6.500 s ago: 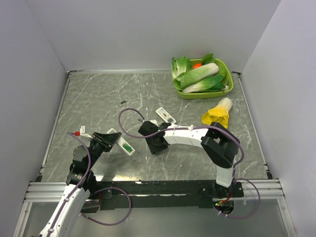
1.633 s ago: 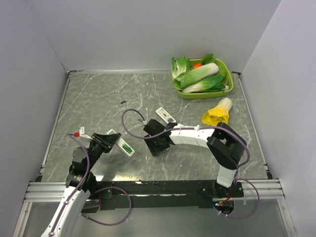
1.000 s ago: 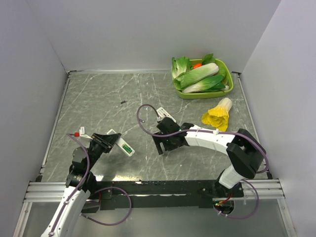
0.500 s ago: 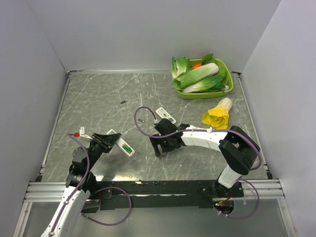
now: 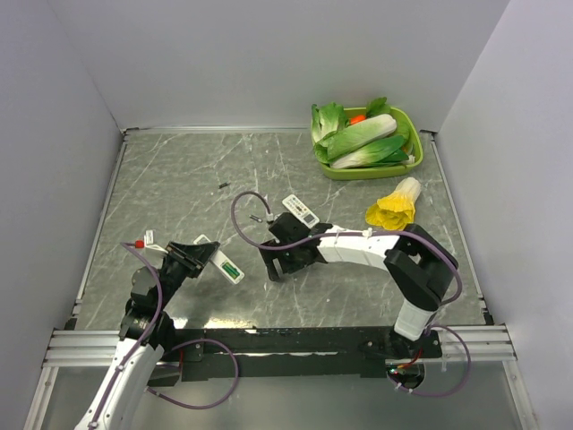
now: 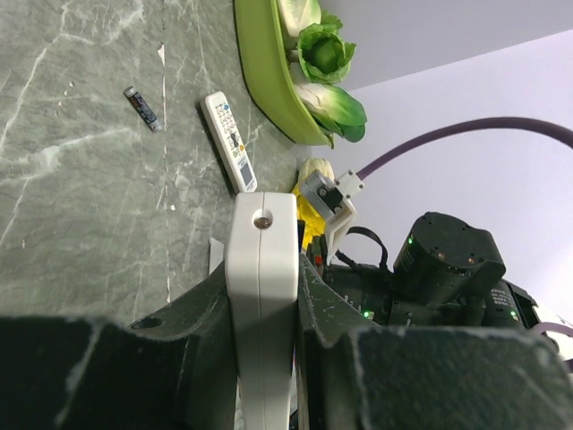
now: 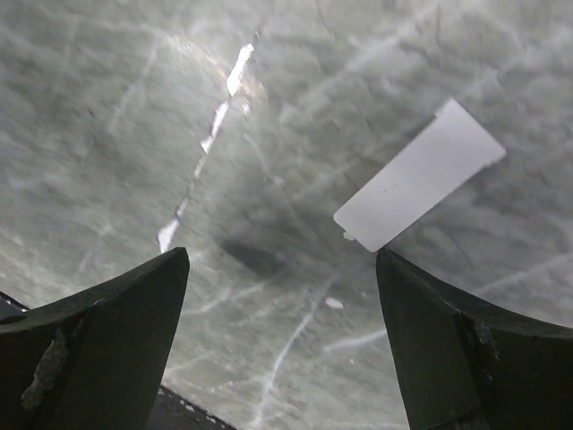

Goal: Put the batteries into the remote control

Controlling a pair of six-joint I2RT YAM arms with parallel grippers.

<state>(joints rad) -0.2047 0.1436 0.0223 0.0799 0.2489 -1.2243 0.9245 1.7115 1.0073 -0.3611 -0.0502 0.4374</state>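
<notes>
The slim white remote control [image 5: 218, 259] is pinched edge-on between the jaws of my left gripper [image 5: 197, 256], at the table's near left. Its back faces up, and the green batteries [image 5: 230, 267] show in the open compartment. In the left wrist view the remote control [image 6: 260, 269] stands upright in the left gripper [image 6: 261, 279]. My right gripper [image 5: 274, 266] hangs open just right of the remote, low over the table. In its own view the right gripper [image 7: 279, 260] holds nothing, and a flat white cover piece [image 7: 419, 176] lies by its right fingertip.
A wider white remote with coloured buttons [image 5: 300, 210] lies behind the right arm. A small dark cylinder [image 6: 143, 108] lies farther back. A green tray [image 5: 358, 173] of leafy vegetables sits at the back right, with a yellow-white vegetable [image 5: 395, 205] in front of it. The red piece far left is the cable plug on my left arm's wrist camera.
My right gripper has turned a little and opened wider. The left gripper and the remote have not moved.
</notes>
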